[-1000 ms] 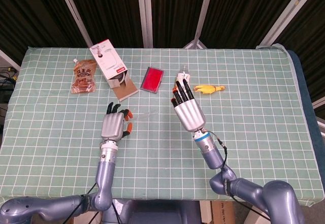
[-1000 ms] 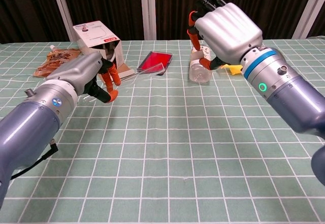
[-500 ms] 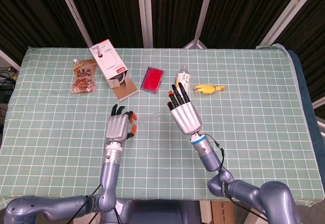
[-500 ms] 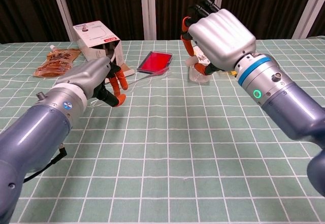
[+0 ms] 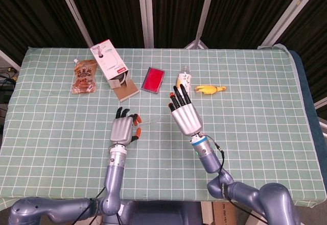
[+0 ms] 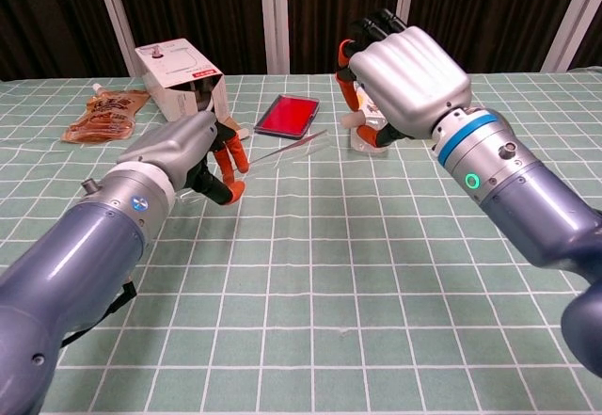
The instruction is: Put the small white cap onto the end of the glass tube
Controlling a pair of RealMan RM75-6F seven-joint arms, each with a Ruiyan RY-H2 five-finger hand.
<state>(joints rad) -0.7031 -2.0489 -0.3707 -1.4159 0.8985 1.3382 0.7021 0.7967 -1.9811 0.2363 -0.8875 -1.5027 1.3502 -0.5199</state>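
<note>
My left hand (image 5: 122, 128) (image 6: 193, 148) pinches one end of a thin glass tube (image 6: 287, 145), which slants up and to the right over the cloth. In the head view the glass tube (image 5: 148, 120) shows only faintly. The free end points toward my right hand (image 5: 184, 115) (image 6: 406, 69), a short gap away. That hand hovers with its fingers curled inward. A small white shape (image 6: 356, 119) shows between its thumb and finger. I cannot tell whether it is the cap or part of the small bottle (image 5: 183, 78) (image 6: 372, 139) behind.
A red flat case (image 5: 153, 79) (image 6: 287, 116) lies behind the tube. A white carton (image 5: 110, 64) (image 6: 179, 76) and a brown pouch (image 5: 85, 76) lie at the back left. A yellow object (image 5: 210, 89) sits right of the bottle. Green checked cloth (image 5: 255, 107) covers the table.
My left hand has shifted right and toward me with the tube, which now stands clear of the table. My right hand has drawn back from the bottle, toward the tube's end.
</note>
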